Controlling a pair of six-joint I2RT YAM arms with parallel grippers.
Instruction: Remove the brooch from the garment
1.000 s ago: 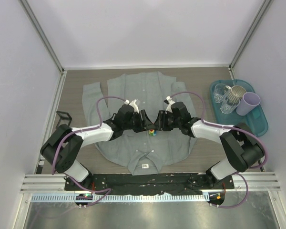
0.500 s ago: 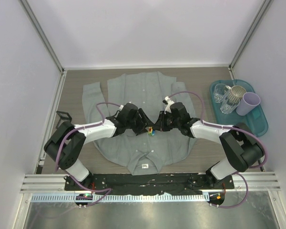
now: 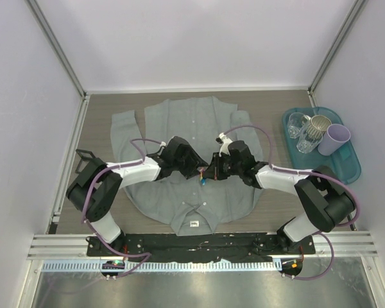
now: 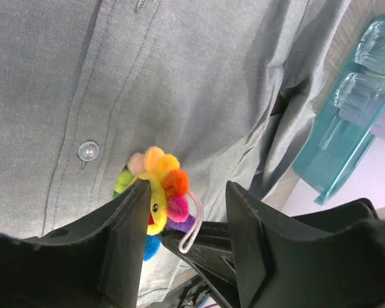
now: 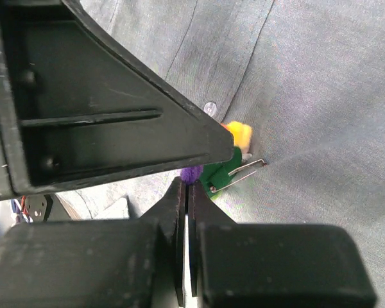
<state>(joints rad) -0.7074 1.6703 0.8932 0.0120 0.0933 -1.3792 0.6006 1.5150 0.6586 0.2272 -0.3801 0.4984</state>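
Observation:
The garment [image 3: 179, 122] is a grey shirt lying flat, collar toward the arms. The brooch [image 3: 204, 179], a rainbow flower with a yellow face, sits on its front beside a white button [image 4: 88, 151]. My left gripper [image 4: 187, 192] is open, its fingers astride the brooch [image 4: 155, 186]. My right gripper [image 5: 187, 183] is shut, its tips against the purple petal of the brooch [image 5: 226, 168]. I cannot tell whether they pinch it. The brooch's metal pin [image 5: 240, 170] goes into the cloth [image 5: 321, 96]. Its pink loop [image 4: 194, 221] lies over the right gripper's fingers [image 4: 208, 244].
A teal tray [image 3: 337, 167] with glasses and cups stands at the right of the table. A small black clip [image 3: 85, 156] lies at the left edge. White walls close in the back and both sides. The two grippers [image 3: 197, 172] [image 3: 210, 174] almost touch.
The right gripper has shut at the brooch's lower edge. The left gripper has slid right along the shirt until its fingers stand around the brooch.

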